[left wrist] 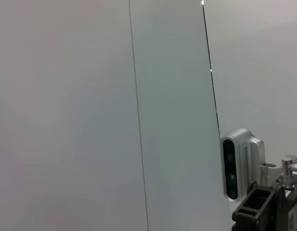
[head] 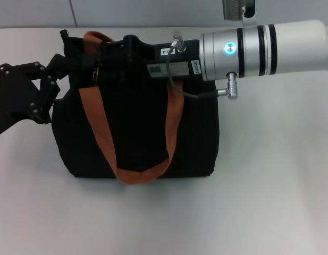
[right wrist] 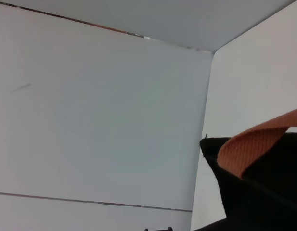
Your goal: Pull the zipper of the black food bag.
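Note:
The black food bag (head: 137, 127) stands upright in the middle of the white table, with an orange-brown strap handle (head: 102, 133) looping down its front. My right gripper (head: 108, 56) reaches in from the right along the bag's top edge, black against black. My left gripper (head: 60, 66) is at the bag's upper left corner, touching or very near it. The zipper pull is hidden under the right gripper. In the right wrist view a corner of the bag (right wrist: 264, 192) and the strap (right wrist: 256, 144) show against the wall.
The white table (head: 270, 202) extends around the bag, with a pale wall (head: 153, 10) behind it. The right arm's white forearm (head: 270, 48) and a cable (head: 179, 87) lie over the bag's top right. The left wrist view shows the wall and the right arm's silver camera (left wrist: 239, 163).

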{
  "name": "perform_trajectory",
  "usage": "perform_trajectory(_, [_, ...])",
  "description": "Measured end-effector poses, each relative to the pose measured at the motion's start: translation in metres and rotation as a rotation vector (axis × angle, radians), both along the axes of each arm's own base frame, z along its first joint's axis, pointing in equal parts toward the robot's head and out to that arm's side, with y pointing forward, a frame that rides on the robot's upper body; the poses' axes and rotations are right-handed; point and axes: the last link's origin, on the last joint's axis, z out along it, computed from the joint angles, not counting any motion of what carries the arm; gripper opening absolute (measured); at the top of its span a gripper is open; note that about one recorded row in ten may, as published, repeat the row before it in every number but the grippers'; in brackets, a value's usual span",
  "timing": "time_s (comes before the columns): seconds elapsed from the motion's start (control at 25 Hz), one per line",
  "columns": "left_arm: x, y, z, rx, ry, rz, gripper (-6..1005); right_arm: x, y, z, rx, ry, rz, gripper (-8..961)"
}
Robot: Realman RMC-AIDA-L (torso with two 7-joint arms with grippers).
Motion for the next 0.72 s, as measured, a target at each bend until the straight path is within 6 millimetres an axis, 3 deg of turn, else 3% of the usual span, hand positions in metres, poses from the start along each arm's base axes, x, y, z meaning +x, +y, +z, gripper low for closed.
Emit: perform_trajectory(0.72, [0.0006, 0.0000, 0.0011, -0.003, -0.009, -0.001, 11, 0.0030, -0.0002, -0.0023, 0.023, -0.026, 0.031, 314])
